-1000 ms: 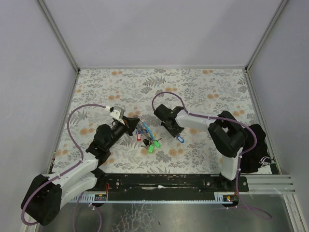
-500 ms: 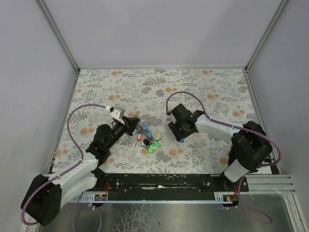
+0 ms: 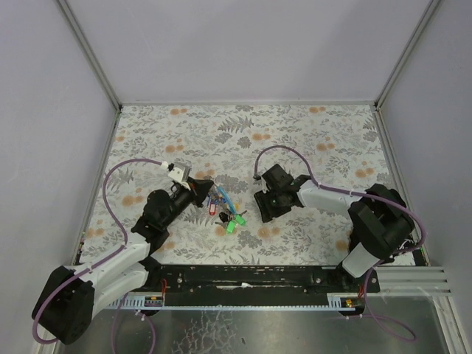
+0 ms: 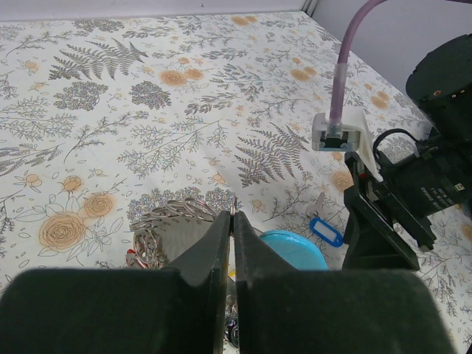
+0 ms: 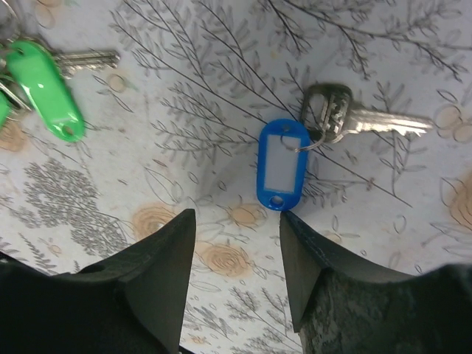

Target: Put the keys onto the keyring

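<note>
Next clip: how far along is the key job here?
Done: nothing certain; whether the green-tagged keys are on the keyring is unclear. In hand: left claw shut on it; right claw open, poised over the loose blue-tagged key on the table. Remaining: grasp that key and thread it on.

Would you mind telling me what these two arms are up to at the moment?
The left gripper is shut on the keyring, apparently pinching its thin metal ring well above the floral table. The right gripper is open and hovers over a loose key with a blue tag, which lies flat on the table, not yet grasped. A green-tagged key lies off to one side. The blue-tagged key is not yet on the ring.
</note>
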